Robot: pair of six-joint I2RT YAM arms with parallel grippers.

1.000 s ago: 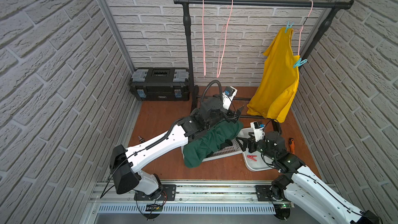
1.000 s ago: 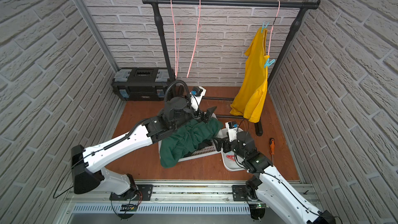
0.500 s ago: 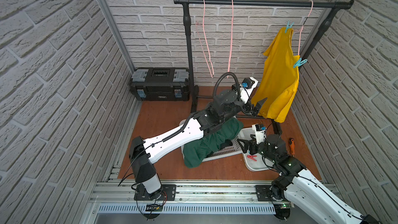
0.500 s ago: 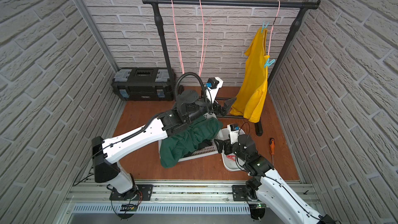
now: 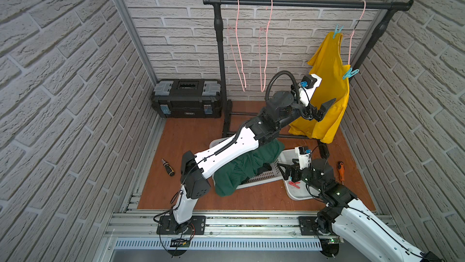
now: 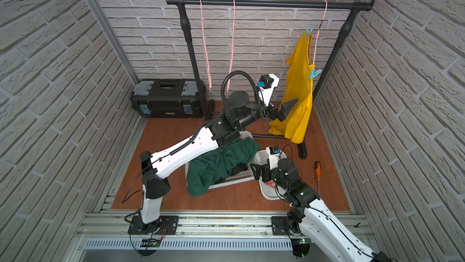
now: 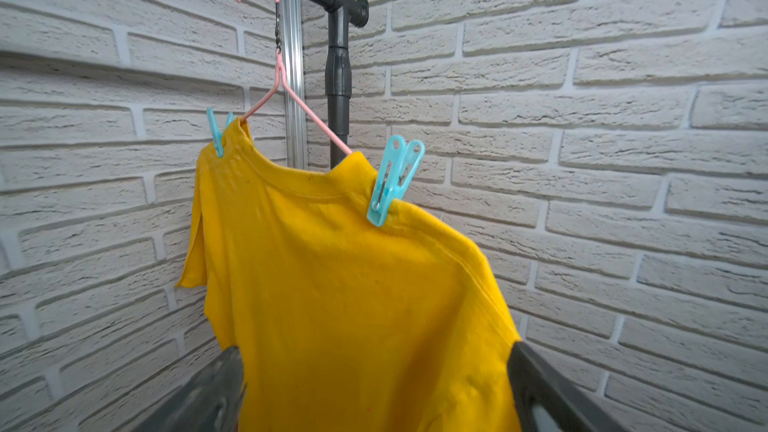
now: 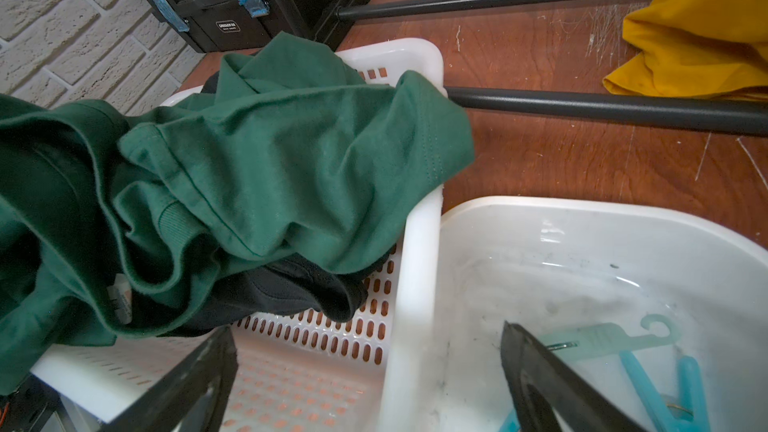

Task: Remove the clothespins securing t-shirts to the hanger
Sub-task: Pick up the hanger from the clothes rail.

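The reddish-brown wooden floor board (image 5: 191, 142) fills the lower middle of both top views. At its upper left edge, against the brick wall, sits a black plastic toolbox with grey latches (image 5: 187, 99). Just right of it stand the black metal base bars of the clothes rack (image 5: 228, 114). In the centre a white slotted plastic basket (image 5: 261, 179) lies beside a plain white plastic tub (image 5: 299, 195). An orange-handled screwdriver (image 5: 340, 170) lies at right, and a black-handled screwdriver (image 5: 168, 168) at left.

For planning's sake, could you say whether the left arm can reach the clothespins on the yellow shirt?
Probably yes: the open left gripper faces the yellow shirt, with nothing between it and both clothespins.
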